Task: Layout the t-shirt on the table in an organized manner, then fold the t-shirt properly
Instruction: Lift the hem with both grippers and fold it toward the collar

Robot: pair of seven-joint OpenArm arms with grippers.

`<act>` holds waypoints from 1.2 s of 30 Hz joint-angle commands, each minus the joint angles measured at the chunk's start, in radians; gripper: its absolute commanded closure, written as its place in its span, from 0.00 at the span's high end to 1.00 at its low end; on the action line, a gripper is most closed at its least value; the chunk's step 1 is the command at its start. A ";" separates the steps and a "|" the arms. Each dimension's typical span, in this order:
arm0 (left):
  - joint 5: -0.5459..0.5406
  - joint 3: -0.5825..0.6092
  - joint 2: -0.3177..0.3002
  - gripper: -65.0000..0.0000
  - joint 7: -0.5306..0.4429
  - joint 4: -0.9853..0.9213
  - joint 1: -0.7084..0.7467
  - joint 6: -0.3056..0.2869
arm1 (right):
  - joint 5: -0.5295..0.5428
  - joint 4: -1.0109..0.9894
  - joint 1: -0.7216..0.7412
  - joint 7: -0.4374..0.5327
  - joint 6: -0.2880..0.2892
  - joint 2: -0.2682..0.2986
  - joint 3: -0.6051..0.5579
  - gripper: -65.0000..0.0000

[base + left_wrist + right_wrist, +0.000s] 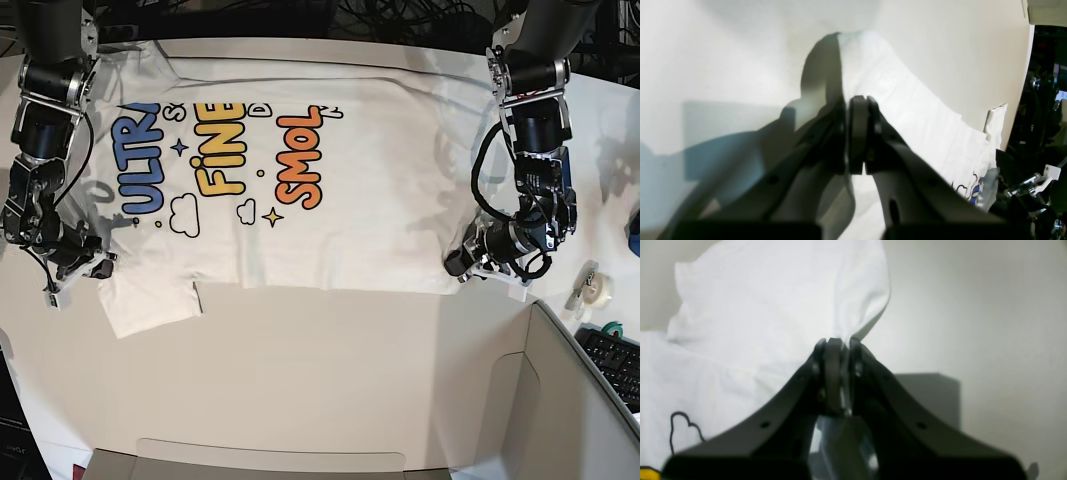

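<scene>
The white t-shirt (350, 200) lies spread on the off-white table (330, 370), print side up with the blue, yellow and orange lettering showing. At the shirt's near edge on the right of the base view, my left gripper (457, 268) is shut on the cloth. In the left wrist view its closed tips (860, 100) pinch the t-shirt (913, 110), which runs away over the table (723, 66). My right gripper (102, 264) sits by the sleeve on the left side. In the right wrist view it (836, 341) is shut on a raised fold of the t-shirt (756, 316).
A tape roll (597, 288) lies near the table's right edge, with a keyboard (615, 360) beyond it. A grey-beige partition panel (560, 410) stands at the near right. Cables run along the far edge. Bare tabletop lies in front of the shirt.
</scene>
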 commanded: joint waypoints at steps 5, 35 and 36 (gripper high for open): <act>0.019 -0.006 -0.014 0.00 0.020 0.114 0.009 0.007 | -0.032 0.130 -0.024 -0.053 0.002 0.013 -0.004 0.00; 0.018 -0.189 -0.065 0.00 0.020 1.012 0.635 0.007 | -0.030 0.809 -0.592 -0.054 0.002 0.045 0.275 0.00; 0.018 -0.192 -0.065 0.00 0.020 1.021 0.651 0.007 | -0.030 0.822 -0.609 -0.054 0.002 0.045 0.277 0.00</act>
